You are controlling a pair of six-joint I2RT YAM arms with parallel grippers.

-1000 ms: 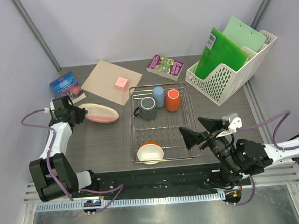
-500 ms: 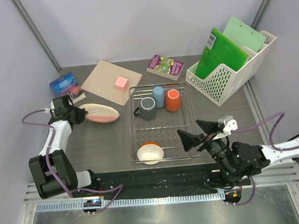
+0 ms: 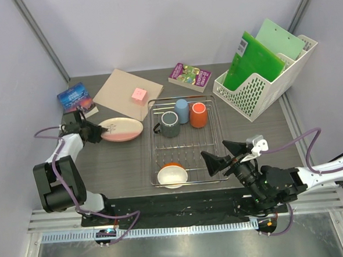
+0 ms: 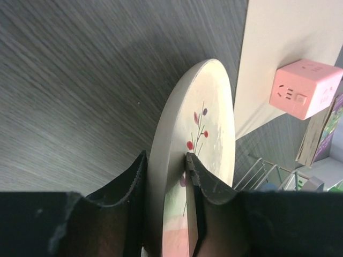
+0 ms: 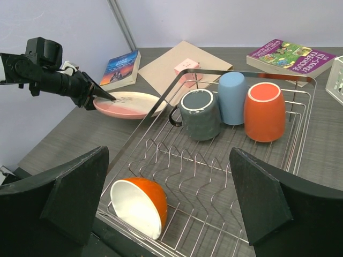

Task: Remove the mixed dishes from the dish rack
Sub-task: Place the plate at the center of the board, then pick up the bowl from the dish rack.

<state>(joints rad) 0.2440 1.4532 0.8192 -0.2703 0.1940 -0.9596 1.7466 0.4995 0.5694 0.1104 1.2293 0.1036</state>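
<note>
The left gripper (image 3: 102, 133) is reaching out low over the table (image 3: 121, 160), with its 2 fingers (image 4: 206, 184) set either side of the near rim of the pink plate (image 3: 123, 128). The gap between them is narrow, and I cannot tell whether they are pinching the rim or only bracketing it. The plate is tilted up between the fingers, outside the dish rack (image 3: 190, 150), over the table to its left and near the corner of a tan sheet (image 3: 122, 88) that is carrying a pink cube (image 3: 138, 94).

The right gripper (image 3: 213, 149) is hovering over the rack's near right corner, jaws spread wide with nothing between them.

4 dishes are sitting in the rack. The small bowl (image 3: 172, 175), white inside and orange outside, is tipped on its side in the near left corner. At the far end, in a row just beside each other, are the dark grey mug (image 3: 170, 124), the light blue cup (image 3: 182, 110) and the orange mug (image 3: 198, 114).
</note>
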